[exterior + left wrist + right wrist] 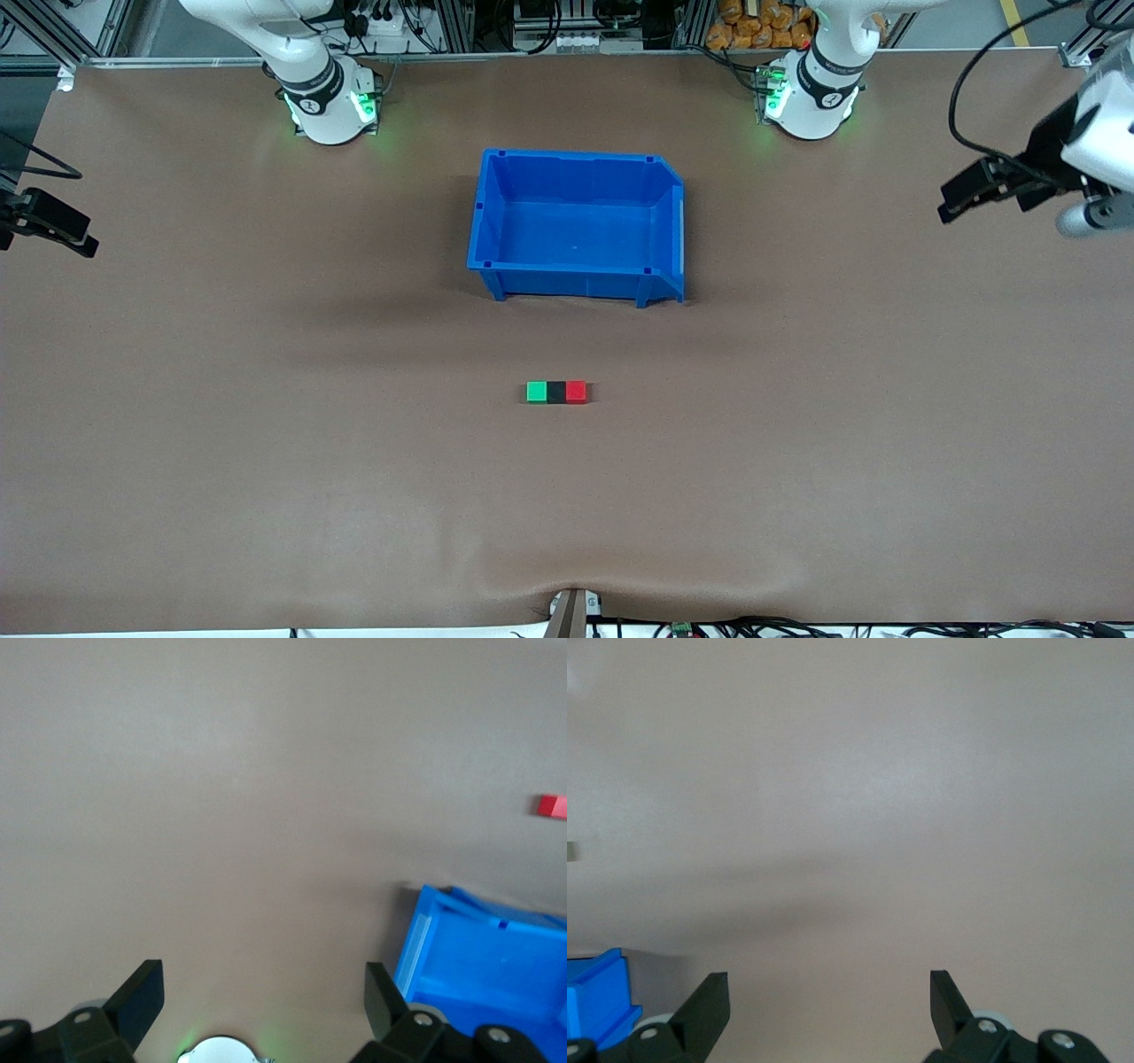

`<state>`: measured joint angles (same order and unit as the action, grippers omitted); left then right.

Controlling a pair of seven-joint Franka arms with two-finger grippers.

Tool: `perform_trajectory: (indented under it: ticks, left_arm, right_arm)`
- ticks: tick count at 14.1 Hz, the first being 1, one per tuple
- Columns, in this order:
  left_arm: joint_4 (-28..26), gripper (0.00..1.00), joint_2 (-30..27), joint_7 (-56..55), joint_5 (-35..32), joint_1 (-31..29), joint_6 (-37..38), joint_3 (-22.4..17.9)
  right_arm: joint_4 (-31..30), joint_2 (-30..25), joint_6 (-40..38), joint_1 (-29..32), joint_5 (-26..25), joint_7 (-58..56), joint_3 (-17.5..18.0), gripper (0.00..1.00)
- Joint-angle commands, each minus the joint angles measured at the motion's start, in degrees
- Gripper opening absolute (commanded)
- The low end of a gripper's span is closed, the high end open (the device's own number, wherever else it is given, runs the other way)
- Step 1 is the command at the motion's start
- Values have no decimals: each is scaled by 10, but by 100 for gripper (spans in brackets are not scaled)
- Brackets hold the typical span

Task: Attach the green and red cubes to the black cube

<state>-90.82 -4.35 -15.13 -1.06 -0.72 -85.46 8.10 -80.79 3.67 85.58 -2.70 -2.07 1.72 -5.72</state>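
Observation:
Green cube (536, 392), black cube (555, 392) and red cube (576, 392) lie in one touching row on the brown table, the black one in the middle, nearer to the front camera than the blue bin (576, 217). My left gripper (961, 197) hangs open over the table's left-arm end, far from the cubes. My right gripper (75, 232) hangs open over the right-arm end. In the left wrist view the left gripper (264, 979) holds nothing, and the red cube (553, 805) shows at the edge. The right gripper (829, 988) is empty over bare table.
The blue bin stands empty in the middle of the table, between the arm bases and the cubes. Its corner shows in both wrist views (478, 948) (598, 997). A small clamp (571, 611) sits at the table's front edge.

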Motion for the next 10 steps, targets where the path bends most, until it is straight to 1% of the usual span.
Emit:
perform_trajectory:
  ticks: [1,4,6,10]
  left_arm:
    - [-85,100,-71,13,2,24,-23,-23]
    - [-85,100,-81,25,2,27,-11,-27]
    - [-62,100,-70,52,1,24,10,-26]
    - [-38,100,-66,54,2,21,21,-27]
  right_arm:
    - [12,6,-7,1,-8,-2,1,100]
    - [12,6,-7,1,-8,-2,1,100]
    - [12,6,-9,-1,-8,-2,1,100]
    - [13,6,-9,-3,-6,-1,2,100]
